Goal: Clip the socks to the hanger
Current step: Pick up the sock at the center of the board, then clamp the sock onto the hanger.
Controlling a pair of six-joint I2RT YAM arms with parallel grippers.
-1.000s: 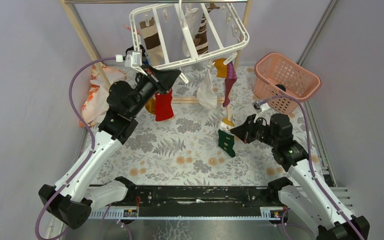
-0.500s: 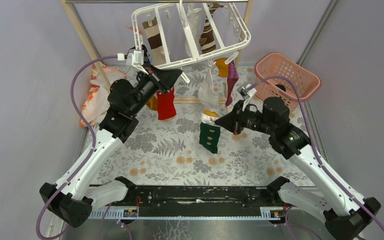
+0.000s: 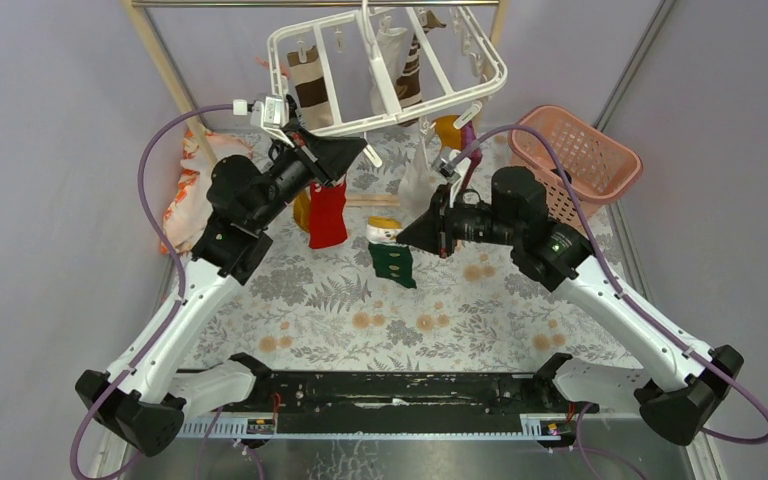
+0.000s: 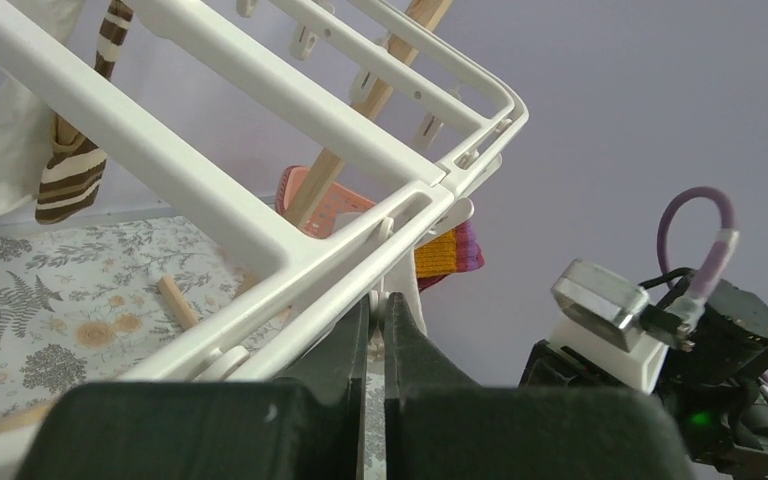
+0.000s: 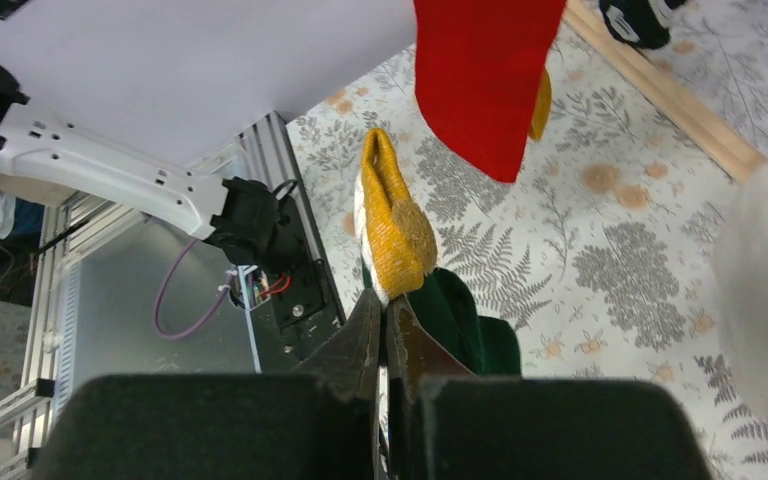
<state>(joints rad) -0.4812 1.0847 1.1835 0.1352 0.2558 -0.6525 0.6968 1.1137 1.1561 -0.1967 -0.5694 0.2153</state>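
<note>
At 10 o'clock on the floral table (image 3: 360, 320): crumpled patterned cloth (image 3: 185, 195). Toward 11: left gripper (image 3: 358, 150), jaws pinched fully together on the near edge of the hanger (image 4: 130, 130), by its corner. Hanger itself at 12, tilted, hooked on the wooden rack (image 3: 165, 70). Brown-striped sock (image 3: 312, 85) clipped on far side. Red sock (image 3: 327, 215) dangling just below left gripper. White sock (image 3: 417, 180) dangling near centre. Dead centre: right gripper (image 3: 407, 233), jaws closed tight on green sock (image 3: 393, 262) with yellow cuff. Sock hanging off the table, just right of red sock, below hanger, not yet clipped. At 2 o'clock: pink basket (image 3: 600, 160).
</note>
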